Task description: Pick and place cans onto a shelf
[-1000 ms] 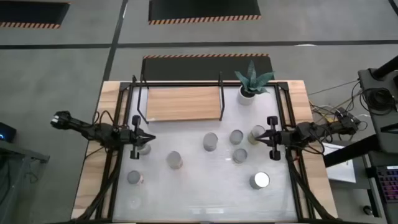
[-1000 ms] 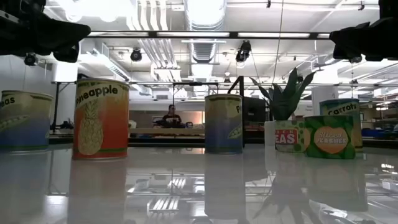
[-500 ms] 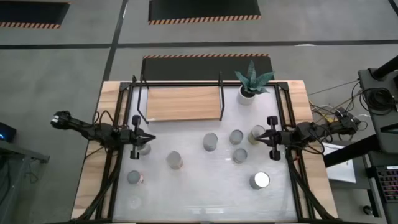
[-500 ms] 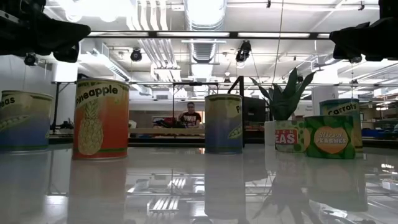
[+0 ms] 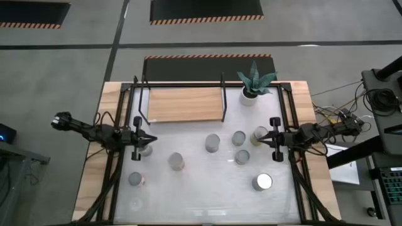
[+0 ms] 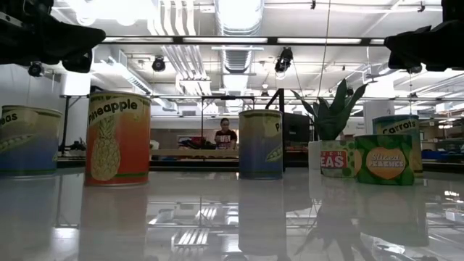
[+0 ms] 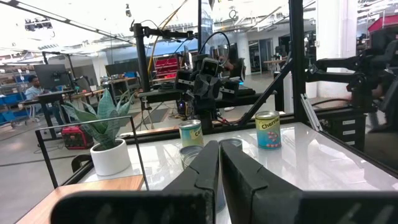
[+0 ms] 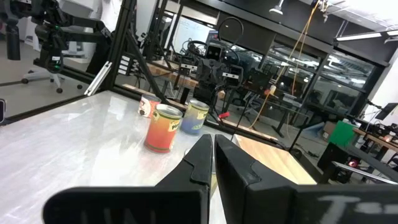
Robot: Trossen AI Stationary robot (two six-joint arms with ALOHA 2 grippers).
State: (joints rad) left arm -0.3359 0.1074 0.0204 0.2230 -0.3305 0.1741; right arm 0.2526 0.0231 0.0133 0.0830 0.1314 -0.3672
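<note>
On the tabletop: eight cans are seen loose and upright on the white tabletop [image 5: 201,188]; none is on the shelf [image 5: 185,104], whose wooden board lies bare.
Left gripper: the left gripper [image 5: 151,139] is held above the tabletop's left edge, its fingers [image 7: 205,171] pressed together with nothing between them.
Nearest can, left: a can [image 5: 145,149] is found just beside and below the left gripper's tips; a pineapple-labelled can [image 5: 176,161] stands a little farther ahead, and another can [image 5: 135,179] is set off to the side, toward the front edge.
Right gripper: the right gripper [image 5: 262,139] is held over the right side, fingers [image 8: 202,155] closed together and empty.
Nearest can, right: a can [image 5: 259,134] is found below the right gripper's tips, clear of them.
Other cans: three more are grouped between the grippers [image 5: 213,142] [image 5: 239,138] [image 5: 242,157], and a wide, low one [image 5: 262,182] sits apart near the front.
Shelf position: it lies well beyond both grippers, toward the far edge, closer to the left one; a potted plant [image 5: 252,85] stands beside its right end.
Handling: the cans are judged rigid and probably moderately heavy if full; the smooth labelled walls may slip under a light pinch.
Where to hold: the cylindrical side at mid-height, across the full width, is judged the best grasp; fingers must first be spread.
Stage: the task is judged barely begun.
</note>
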